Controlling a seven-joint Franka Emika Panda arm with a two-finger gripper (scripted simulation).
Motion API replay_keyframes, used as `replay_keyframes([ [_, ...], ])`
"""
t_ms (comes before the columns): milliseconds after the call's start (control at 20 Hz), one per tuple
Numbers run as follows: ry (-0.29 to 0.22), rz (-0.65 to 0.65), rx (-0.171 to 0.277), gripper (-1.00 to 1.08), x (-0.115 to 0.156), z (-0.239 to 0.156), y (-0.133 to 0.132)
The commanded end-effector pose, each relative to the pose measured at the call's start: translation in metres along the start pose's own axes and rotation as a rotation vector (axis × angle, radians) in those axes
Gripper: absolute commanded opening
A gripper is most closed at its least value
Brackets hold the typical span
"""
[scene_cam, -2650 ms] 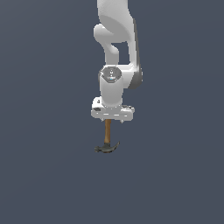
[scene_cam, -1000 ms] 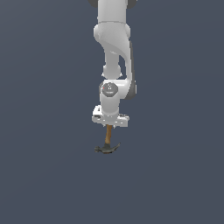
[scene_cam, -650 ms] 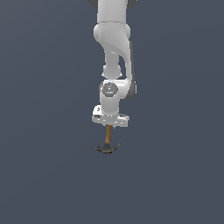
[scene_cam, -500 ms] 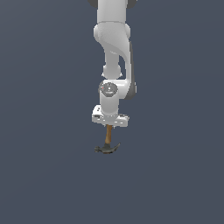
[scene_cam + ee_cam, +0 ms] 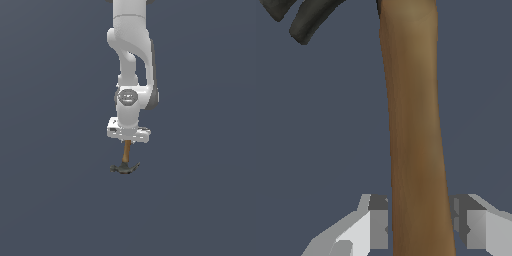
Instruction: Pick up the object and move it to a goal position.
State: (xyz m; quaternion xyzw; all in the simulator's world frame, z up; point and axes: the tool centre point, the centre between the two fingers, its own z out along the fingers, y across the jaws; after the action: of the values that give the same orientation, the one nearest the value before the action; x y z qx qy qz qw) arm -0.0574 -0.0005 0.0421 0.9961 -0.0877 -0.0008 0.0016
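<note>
The hammer (image 5: 125,165) has a light-brown wooden handle (image 5: 416,125) and a dark head with a curved claw (image 5: 303,20). In the exterior view it sits mid-scene, head toward the camera, with the handle running up under my hand. My gripper (image 5: 128,141) is down over the far end of the handle. In the wrist view my gripper (image 5: 421,222) straddles the handle. Both dark pads (image 5: 379,220) stand right against its sides. The handle end under the hand is hidden.
A plain dark grey-blue surface (image 5: 200,200) surrounds the hammer on all sides. No other object shows in either view.
Since 2.6 s ago the hand has come down over the handle. Over the last second the arm and the hammer have moved slightly.
</note>
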Motion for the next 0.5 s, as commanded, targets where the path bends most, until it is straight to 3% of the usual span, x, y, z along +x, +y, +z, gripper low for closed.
replay_keyframes([
  [0,0.005,-0.001,0.001,-1.00,0.001,-0.016,-0.006],
  [450,0.004,-0.003,0.001,-1.00,-0.002,-0.097,-0.037],
])
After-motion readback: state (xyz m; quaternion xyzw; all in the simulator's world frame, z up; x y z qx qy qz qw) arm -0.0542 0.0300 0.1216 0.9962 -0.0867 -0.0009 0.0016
